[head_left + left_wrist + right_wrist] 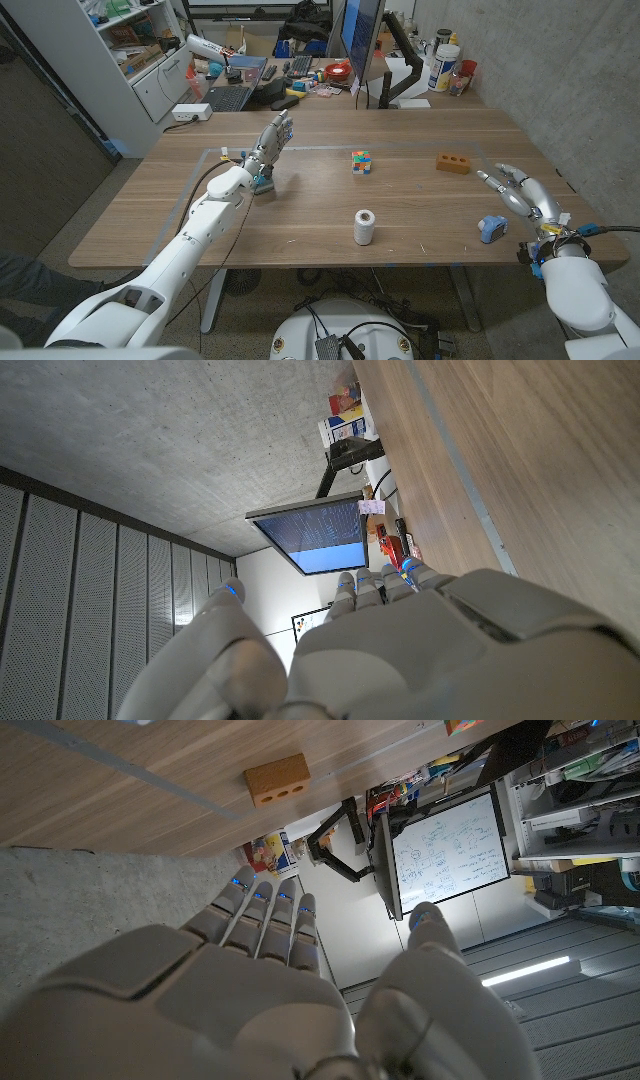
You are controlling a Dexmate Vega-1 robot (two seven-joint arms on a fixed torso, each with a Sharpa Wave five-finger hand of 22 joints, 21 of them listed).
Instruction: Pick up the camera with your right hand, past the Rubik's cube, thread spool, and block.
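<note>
**Fingers apart, camera beside the right hand**

Fingers [497, 180] of the right hand [524, 195] are spread apart and hold nothing; this hand hovers at the right edge of the head view. Just to its lower left, the small blue camera [491, 229] lies on the wooden bench [420, 240], near but not touching. Fingers of the left hand [272, 137], in the upper left part of the frame, are stretched out and also hold nothing. Across the middle stand the Rubik's cube [361, 162] and, lower, the white thread spool [364, 227]. An orange block [452, 163] lies at the upper right, and it shows in the right wrist view too [277, 779].
</note>
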